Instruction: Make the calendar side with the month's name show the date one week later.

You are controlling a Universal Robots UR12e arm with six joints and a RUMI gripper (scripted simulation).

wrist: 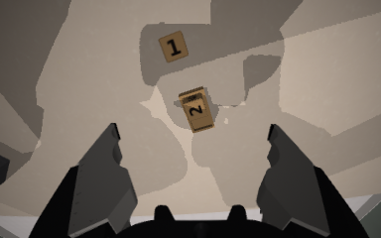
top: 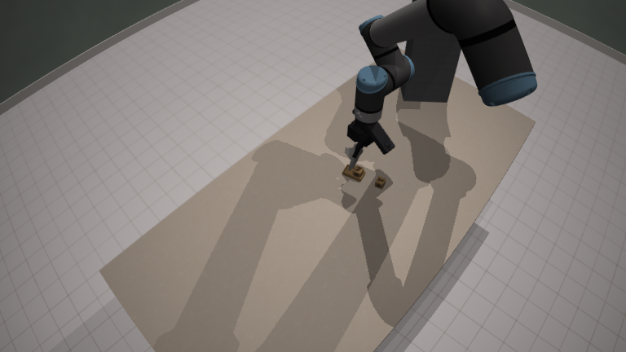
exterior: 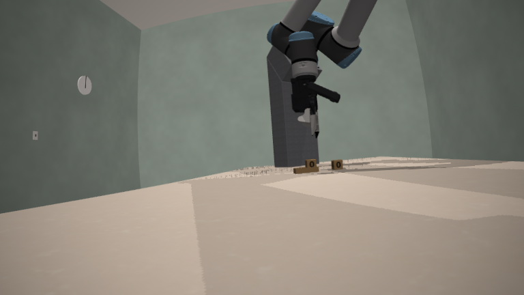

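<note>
One wooden number cube (top: pixel 358 170) (exterior: pixel 310 164) (wrist: pixel 194 106) is seated in one end of the wooden calendar tray (top: pixel 348 173) (exterior: pixel 299 170) (wrist: pixel 201 124); the other, the loose number cube (top: pixel 380 182) (exterior: pixel 336 164) (wrist: pixel 173 47), is set down on the tabletop beside it, apart from the tray. The RUMI gripper (top: pixel 352 165) (exterior: pixel 314 134) (wrist: pixel 193 124) is held above them, its jaws spread wide with nothing between them.

The cubes are judged to be light, stiff and fairly hard to damage, with dry faces that should be gripped without much slipping. Each is best taken by two opposite side faces, squarely and near mid-height; on the seated cube, the tray's rim could be caught by fingers lowered too far, and the light tray could be dragged along.

A "2" is read on top of the seated cube and a "1" on top of the loose one; a "0" is shown on a side of each. The month's name cannot be read, and no brand can be made out.
</note>
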